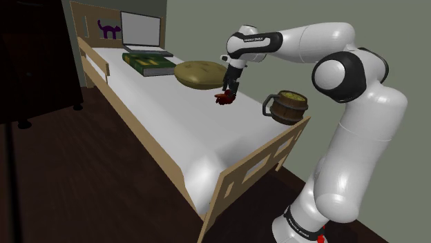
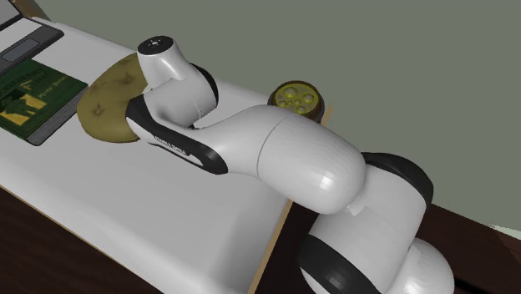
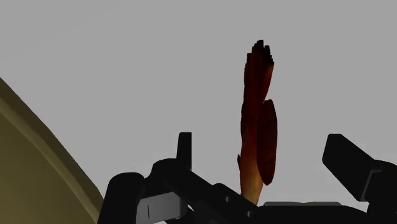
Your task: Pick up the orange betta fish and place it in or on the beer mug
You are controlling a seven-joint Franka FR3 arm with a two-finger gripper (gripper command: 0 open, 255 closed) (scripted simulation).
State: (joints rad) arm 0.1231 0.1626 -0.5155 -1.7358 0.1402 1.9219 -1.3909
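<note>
Gripper (image 3: 259, 135) is open wide: black fingers (image 3: 184, 149) stand well apart, w/ the dark red-orange betta fish (image 3: 257, 121) btwn them, and neither finger touches it. The fish is closer to the middle than to either finger, its fins pointing away from the hand and its paler orange end nearest the palm. In the shoulder view the gripper (image 1: 228, 90) points down, w/ the fish (image 1: 223, 99) right under the tips, at the white mattress (image 1: 173, 131). Can't tell if it rests on the sheet or sits a bit above it.

Just beside the gripper, on the side away from the stand, is a big olive-brown lumpy potato-shaped object (image 1: 200, 74). Its curved edge (image 3: 38, 159) also shows next to the fingers in the wrist view, and in the second exterior view it (image 2: 108, 104) sits partly behind the white forearm.

On the gripper's other side, toward the stand and well apart from the fish, is the brown wooden barrel-shaped beer mug w/ dark bands and handle (image 1: 286, 105). It's upright near the bed's foot end, and yellowish round bits show in its top (image 2: 298, 98).

Farther beyond the potato shape a dark green hardcover book (image 1: 147, 63) lies flat on the mattress. Behind that an open grey laptop (image 1: 141, 34) sits by the light wooden headboard (image 1: 90, 21), which has a purple cat shape (image 1: 107, 29) on it.
</note>
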